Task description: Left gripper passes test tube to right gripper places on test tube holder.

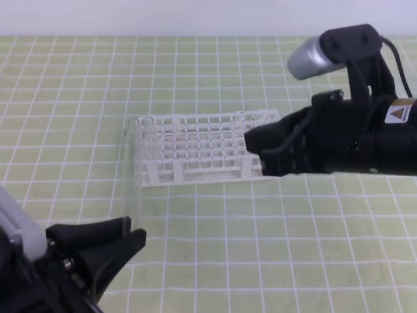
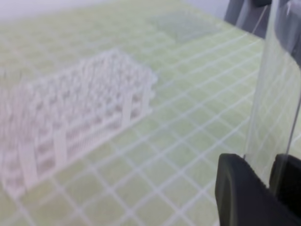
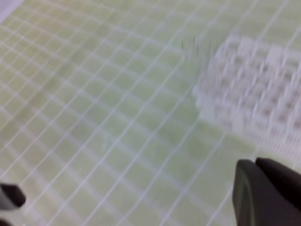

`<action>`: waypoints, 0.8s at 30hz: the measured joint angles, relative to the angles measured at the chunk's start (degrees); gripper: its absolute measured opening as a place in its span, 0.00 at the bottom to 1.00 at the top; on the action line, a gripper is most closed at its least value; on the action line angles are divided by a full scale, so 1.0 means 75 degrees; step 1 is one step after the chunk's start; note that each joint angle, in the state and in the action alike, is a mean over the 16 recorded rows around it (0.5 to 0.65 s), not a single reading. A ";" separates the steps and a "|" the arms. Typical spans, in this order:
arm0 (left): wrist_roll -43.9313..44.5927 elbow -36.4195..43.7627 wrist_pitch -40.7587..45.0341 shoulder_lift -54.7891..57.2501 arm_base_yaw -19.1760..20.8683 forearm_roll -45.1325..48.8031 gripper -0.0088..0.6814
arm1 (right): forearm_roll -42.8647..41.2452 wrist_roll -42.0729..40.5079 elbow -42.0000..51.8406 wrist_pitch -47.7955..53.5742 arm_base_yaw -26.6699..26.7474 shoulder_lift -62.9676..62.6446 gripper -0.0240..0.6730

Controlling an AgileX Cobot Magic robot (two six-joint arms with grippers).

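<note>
Left gripper (image 1: 124,236): black fingers, silver-grey collar.
Right gripper (image 1: 255,140): black jaws, silver camera housing, orange warning sticker, black cable.

Left tool (image 1: 120,238): arm cut off by the bottom-left corner in the high view; the wrist view catches only two finger stubs at the bottom-right edge. Test tube (image 2: 273,94) runs off the top of the left wrist view, rim not visible; in the high view it's faint, lower end hidden between the fingers. Right tool (image 1: 251,140): arm cut by the right edge, fingertips cover the test tube holder (image 1: 195,147)'s right end. The right wrist view is motion-blurred, the holder's holes can't be counted, and its far side is cropped. The holder is soft in the left wrist view too.
</note>
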 joint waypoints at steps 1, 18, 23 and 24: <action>-0.0067 0.0056 -0.0112 -0.0043 0.0063 0.0102 0.10 | -0.0103 -0.0025 0.0019 -0.0279 0.0168 0.0019 0.01; -0.0373 0.0205 -0.1645 -0.0075 0.1210 0.0583 0.09 | -0.0628 -0.0675 0.1677 -0.6410 0.3082 -0.0269 0.03; -0.0352 0.0204 -0.1677 -0.0072 0.1244 0.0603 0.12 | -0.0625 -0.0572 0.1418 -0.6825 0.3444 -0.0034 0.13; -0.0344 0.0204 -0.1671 -0.0071 0.1244 0.0618 0.12 | -0.0624 -0.0546 0.1324 -0.6806 0.3473 0.0010 0.16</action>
